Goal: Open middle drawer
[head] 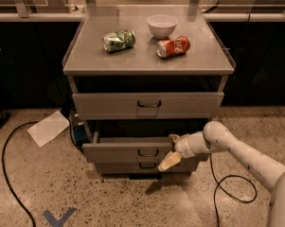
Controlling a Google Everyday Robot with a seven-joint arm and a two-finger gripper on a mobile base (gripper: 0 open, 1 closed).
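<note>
The grey cart [146, 63] has three drawers. The middle drawer [128, 152], with a small dark wire handle [147, 152], stands pulled out a little past the bottom drawer [132, 168]. My gripper [171, 150] is at the right end of the middle drawer's front. It is open, with one finger [173, 137] over the top edge and the pale lower finger [168, 162] in front of the panel. The white arm [236, 150] reaches in from the right.
The top drawer [147, 105] sits above. On the cart top lie a green can [119, 40], a white bowl [162, 25] and a red can [173, 47]. A white paper [48, 127] and black cables [9, 174] lie on the floor, and dark counters stand behind.
</note>
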